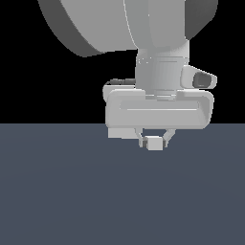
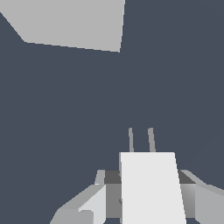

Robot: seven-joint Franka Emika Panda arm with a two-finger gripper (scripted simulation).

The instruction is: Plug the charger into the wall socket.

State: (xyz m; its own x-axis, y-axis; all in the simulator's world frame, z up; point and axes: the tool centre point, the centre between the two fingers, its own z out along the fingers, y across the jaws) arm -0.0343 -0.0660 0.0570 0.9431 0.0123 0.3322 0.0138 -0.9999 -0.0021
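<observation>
The charger [image 1: 154,142] is a small off-white block held between my gripper's fingers, a little above the dark floor. In the wrist view the charger [image 2: 151,188] fills the space between the fingers [image 2: 83,208], and two thin grey prongs [image 2: 141,140] stick out of its far end. My gripper [image 1: 154,142] is shut on the charger. The wall socket [image 2: 74,24] is a flat light-grey plate in the wrist view, some way ahead of the prongs and off to one side. Its centre hole does not show. The socket is partly visible in the exterior view.
The dark blue-grey floor [image 1: 72,191] spreads under the gripper. The large grey arm body [image 1: 119,24] fills the upper part of the exterior view.
</observation>
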